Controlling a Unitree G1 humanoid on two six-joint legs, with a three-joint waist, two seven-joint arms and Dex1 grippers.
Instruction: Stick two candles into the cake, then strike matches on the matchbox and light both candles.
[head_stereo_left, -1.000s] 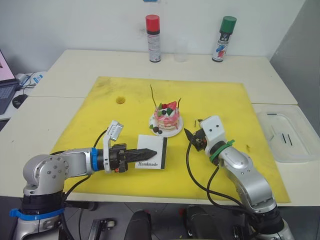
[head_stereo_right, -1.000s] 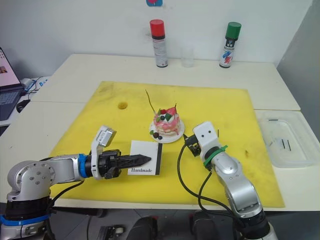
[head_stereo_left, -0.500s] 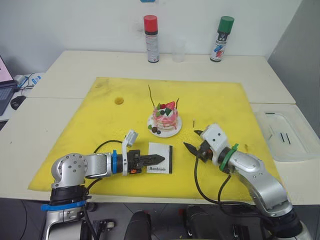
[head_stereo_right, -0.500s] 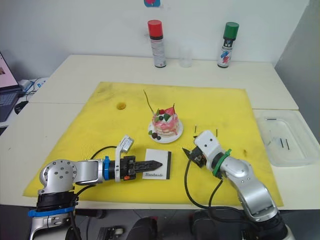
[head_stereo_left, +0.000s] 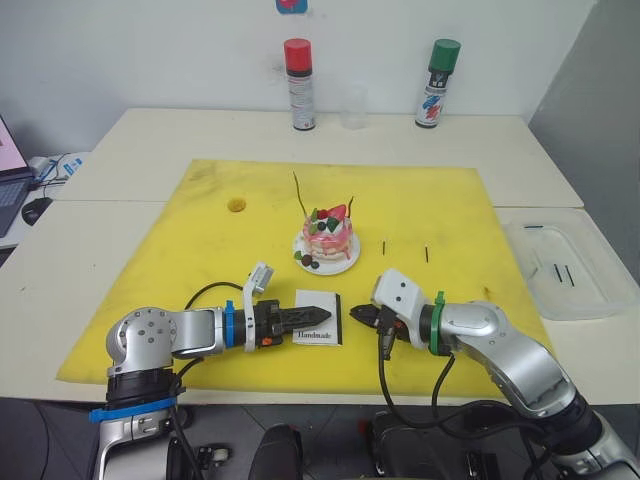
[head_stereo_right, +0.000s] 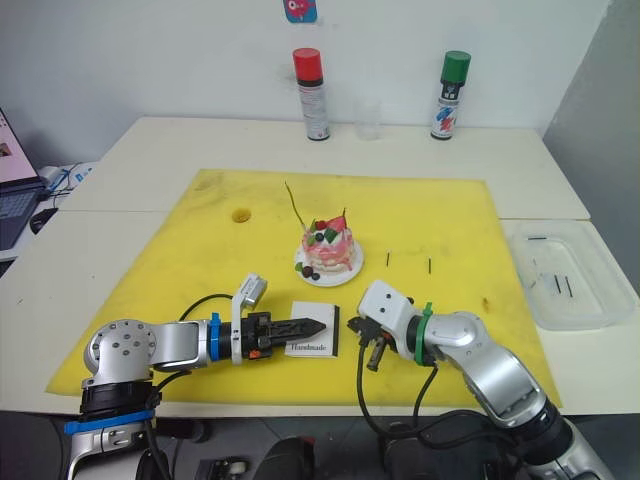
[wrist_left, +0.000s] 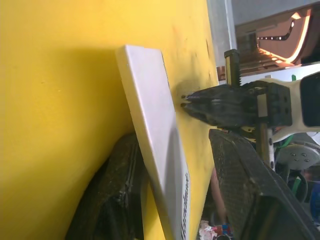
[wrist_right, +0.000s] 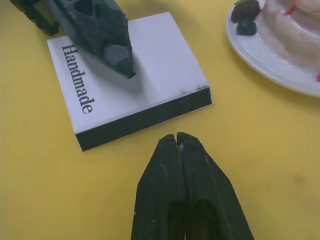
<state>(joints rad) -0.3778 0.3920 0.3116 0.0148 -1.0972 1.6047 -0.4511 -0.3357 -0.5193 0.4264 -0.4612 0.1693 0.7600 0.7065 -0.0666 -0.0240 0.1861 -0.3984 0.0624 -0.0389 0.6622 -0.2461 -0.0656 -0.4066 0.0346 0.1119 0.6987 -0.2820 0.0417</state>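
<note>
My left gripper (head_stereo_left: 322, 316) lies low over the yellow mat (head_stereo_left: 200, 230), and its two black fingers are part open at the matchbox (head_stereo_left: 318, 319), one finger over the white face; the box sits flat near the front edge of the mat, with the word "Handmade" facing up and its dark strip (wrist_right: 150, 118) on the side toward my right arm; behind the box, near the middle of the mat, the cake (head_stereo_left: 328, 234) stands on its white plate (head_stereo_left: 345, 262), and two thin candles stick up out of it, a dark one (head_stereo_left: 299, 192) leaning to the left and another one (head_stereo_left: 351, 204) on the right side; my right gripper (head_stereo_left: 357, 316) points at the dark strip, just beside it but not touching, and its fingers are pressed tight together; whether a match is pinched at the tips I cannot tell; two short matches (head_stereo_left: 427, 254) lie loose on the mat to the right of the cake.
</note>
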